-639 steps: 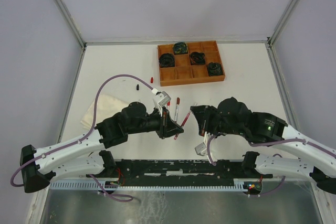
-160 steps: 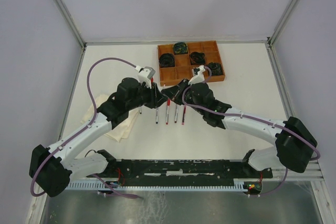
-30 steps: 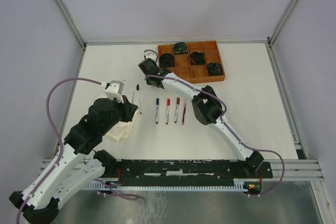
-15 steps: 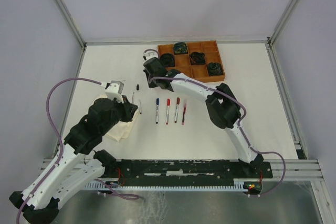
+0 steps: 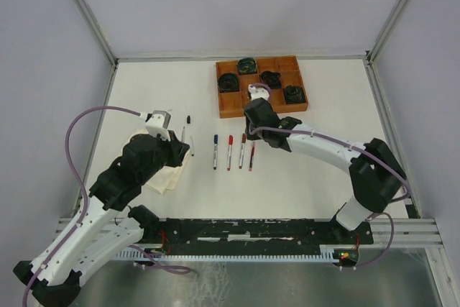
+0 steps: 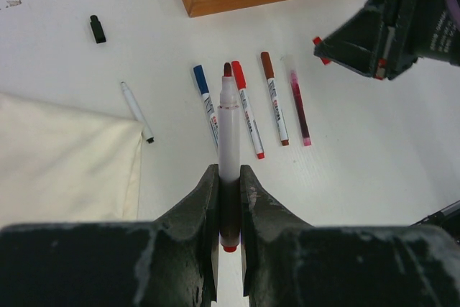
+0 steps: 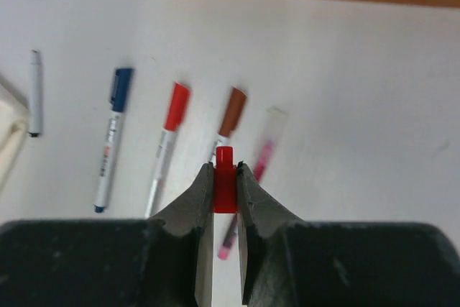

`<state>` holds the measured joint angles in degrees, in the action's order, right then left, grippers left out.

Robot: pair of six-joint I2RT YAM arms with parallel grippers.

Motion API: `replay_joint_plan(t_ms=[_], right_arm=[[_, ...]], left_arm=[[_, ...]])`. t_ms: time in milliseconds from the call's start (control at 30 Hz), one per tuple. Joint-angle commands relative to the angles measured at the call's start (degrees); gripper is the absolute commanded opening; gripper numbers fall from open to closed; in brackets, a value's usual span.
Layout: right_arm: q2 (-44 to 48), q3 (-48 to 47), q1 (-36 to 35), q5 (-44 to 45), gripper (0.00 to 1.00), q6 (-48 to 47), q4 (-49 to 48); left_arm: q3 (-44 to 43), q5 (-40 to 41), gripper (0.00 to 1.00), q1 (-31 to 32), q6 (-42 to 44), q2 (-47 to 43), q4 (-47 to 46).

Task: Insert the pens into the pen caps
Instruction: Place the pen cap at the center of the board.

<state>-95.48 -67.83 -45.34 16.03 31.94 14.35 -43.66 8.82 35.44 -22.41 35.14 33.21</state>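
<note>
From above, we see four pens [image 5: 233,152] lying side by side on the counter [image 5: 323,156] near the wooden tray [image 5: 298,108]. The right tool [image 5: 260,127] hangs just over them, and the left tool [image 5: 181,150] sits by the cream cloth [image 5: 169,176].

In our left wrist view, the left tool is clamped on an uncapped pen [image 6: 230,131] whose tip points toward the row.

In our right wrist view, the right tool pinches a red cap [image 7: 225,156] above the row.

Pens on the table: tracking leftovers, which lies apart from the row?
The black-tipped pen beside the cream cloth; the other four lie side by side, right of it.
</note>
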Motion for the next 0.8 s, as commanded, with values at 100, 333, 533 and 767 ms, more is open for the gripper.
replay_joint_plan(t_ms=[100,333,533,767], right_arm=[[14.6,13.0,-0.1,5.0,0.14,4.0,10.2],[18.8,19.5,-0.1,2.7,0.18,8.4,17.8],[11.9,17.4,-0.1,-2.2,0.17,7.4,19.5],[6.4,15.5,-0.2,-4.2,0.18,7.2,19.9]], left_arm=[[0.2,-1.2,0.03,0.0,-0.4,0.6,-3.4],[0.3,-1.7,0.03,0.0,-0.3,1.7,-3.6],[0.3,-2.2,0.03,-0.1,-0.3,2.1,-3.7],[0.3,-1.4,0.03,-0.1,-0.3,1.2,-3.6]])
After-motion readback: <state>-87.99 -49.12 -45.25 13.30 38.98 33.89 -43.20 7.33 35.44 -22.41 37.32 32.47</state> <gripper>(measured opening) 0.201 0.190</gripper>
